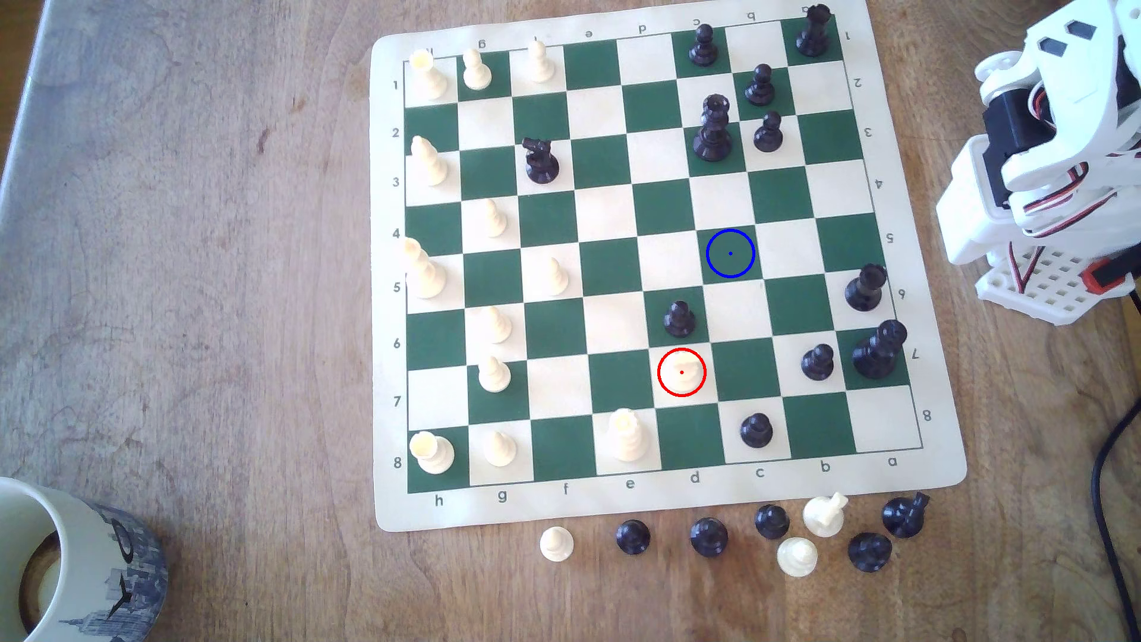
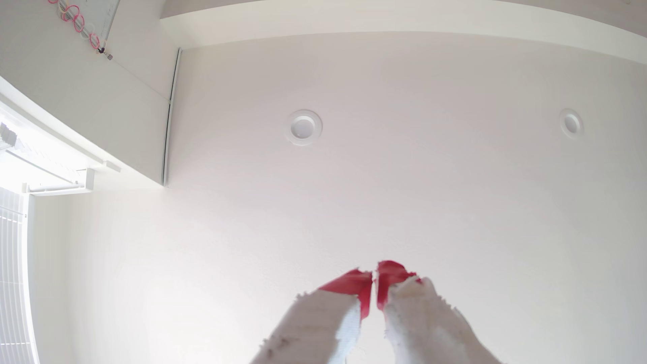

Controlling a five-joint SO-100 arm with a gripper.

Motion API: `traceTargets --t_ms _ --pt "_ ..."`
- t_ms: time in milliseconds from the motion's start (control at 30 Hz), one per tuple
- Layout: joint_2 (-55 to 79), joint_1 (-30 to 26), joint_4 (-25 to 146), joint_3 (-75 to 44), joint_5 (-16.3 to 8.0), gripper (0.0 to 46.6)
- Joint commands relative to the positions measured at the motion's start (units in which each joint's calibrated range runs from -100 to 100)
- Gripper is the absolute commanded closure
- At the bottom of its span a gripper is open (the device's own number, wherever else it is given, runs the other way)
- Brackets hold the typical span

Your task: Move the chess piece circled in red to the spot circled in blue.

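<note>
The exterior view looks steeply down on the table (image 1: 185,247) and chessboard (image 1: 667,271) from above — the wrist view faces the ceiling (image 2: 385,175), sharing nothing.

Non-task items, desk and ceiling

Chess mat (image 1: 963,475) is lying on wooden desk (image 1: 185,247); mug (image 1: 80,555) is sitting at exterior view's lower left; captured pieces (image 1: 709,536) are standing just below mat edge. Two recessed ceiling lights (image 2: 304,126) are showing in wrist view.

This is looking like a room in a home. A worn wooden surface (image 1: 185,247) is carrying a chess mat (image 1: 667,500) and a printed mug (image 1: 80,555), while recessed ceiling lights (image 2: 304,126) and window blinds (image 2: 14,273) are showing above.
</note>
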Motion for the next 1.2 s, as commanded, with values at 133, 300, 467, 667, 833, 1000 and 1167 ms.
traceTargets --t_ms 133,300,467,667,833,1000,1167 --pt "-0.20 0.68 5.35 1.26 0.20 46.4" --pt "-0.20 -0.10 21.41 1.26 -0.05 46.4" --pt "-0.20 1.38 37.79 1.26 -0.10 46.4" --pt "-0.20 2.71 64.08 0.18 -0.24 46.4" --pt "-0.20 2.63 90.28 -5.90 -0.29 46.4" --pt "-0.20 -0.03 104.86 -10.88 -7.42 46.3" --pt "2.69 -2.61 117.80 -16.78 -6.11 46.4"
